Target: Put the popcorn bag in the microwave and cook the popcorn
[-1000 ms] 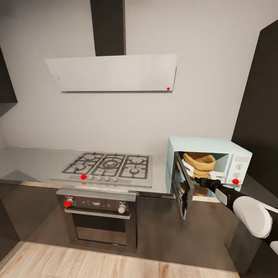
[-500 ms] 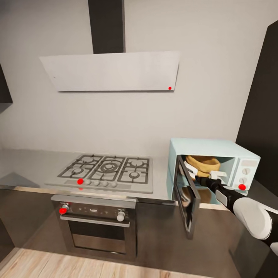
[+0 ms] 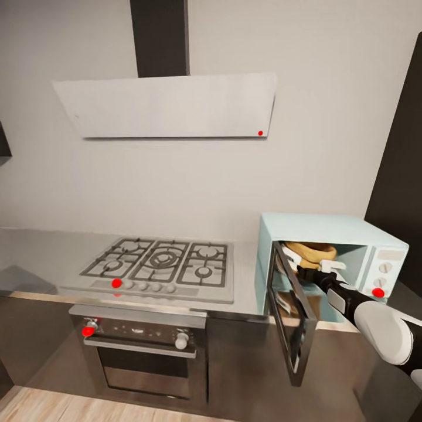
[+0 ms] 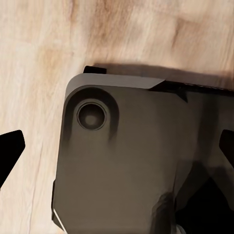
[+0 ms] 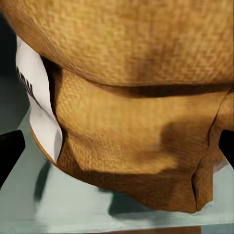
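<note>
The pale mint microwave (image 3: 328,225) stands on the grey countertop (image 3: 35,246) with its dark glass door (image 3: 290,316) swung open. The mustard-tan popcorn bag (image 3: 313,253) sits in its cavity. My right gripper (image 3: 309,261) reaches into the cavity, its fingers on either side of the bag. In the right wrist view the bag (image 5: 136,97), with its white band (image 5: 36,107), sits close over the mint floor (image 5: 29,204). The right gripper (image 5: 117,146) is open there, its dark fingertips (image 5: 9,146) spread wide. My left gripper (image 4: 117,151) hangs open and holds nothing. The popcorn is hidden.
A gas hob (image 3: 158,264) lies in the countertop left of the microwave, above a steel oven (image 3: 140,351) and under a white hood (image 3: 170,105). A dark tall cabinet (image 3: 404,146) stands at the right. The left wrist view looks down on a grey robot part (image 4: 122,161) and wood floor (image 4: 39,48).
The head camera has come closer to the counter, so the whole picture has shifted. My right gripper stays at the bag inside the microwave.
</note>
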